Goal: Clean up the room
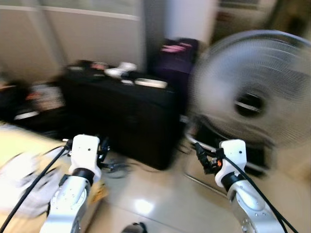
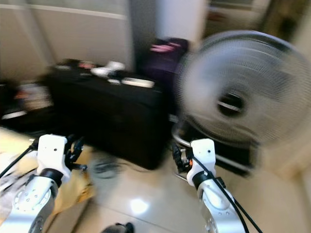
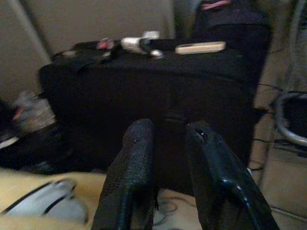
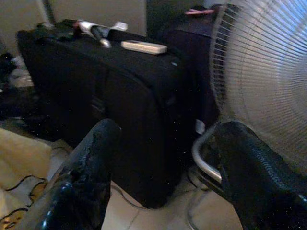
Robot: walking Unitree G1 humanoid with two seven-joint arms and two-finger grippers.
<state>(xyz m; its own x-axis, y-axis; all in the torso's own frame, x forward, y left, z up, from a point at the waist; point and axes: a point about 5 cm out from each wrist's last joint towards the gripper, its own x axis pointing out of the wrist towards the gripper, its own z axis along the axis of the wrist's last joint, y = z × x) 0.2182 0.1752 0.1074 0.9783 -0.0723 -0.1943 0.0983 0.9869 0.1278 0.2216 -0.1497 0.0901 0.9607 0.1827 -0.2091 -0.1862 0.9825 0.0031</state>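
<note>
The head views are blurred. A black suitcase [image 1: 131,116] stands on the floor ahead, with small clutter on its top: a flat white bar [image 3: 200,47] and a white-and-dark object [image 1: 121,69]. Both arms are raised in front of me. My left gripper [image 3: 169,136] points at the suitcase's side, its fingers a narrow gap apart with nothing between them. My right gripper [image 4: 170,129] is wide open and empty, aimed between the suitcase and the fan base. White figures are printed on the yellow bedding [image 1: 29,145] beside my left arm.
A large standing fan [image 1: 252,92] fills the right, its metal ring base [image 4: 204,160] on the floor close to my right gripper. A dark purple bag [image 1: 177,53] stands behind the suitcase. Dark clutter [image 1: 39,102] lies at far left. Cables trail on the shiny tiled floor [image 1: 146,204].
</note>
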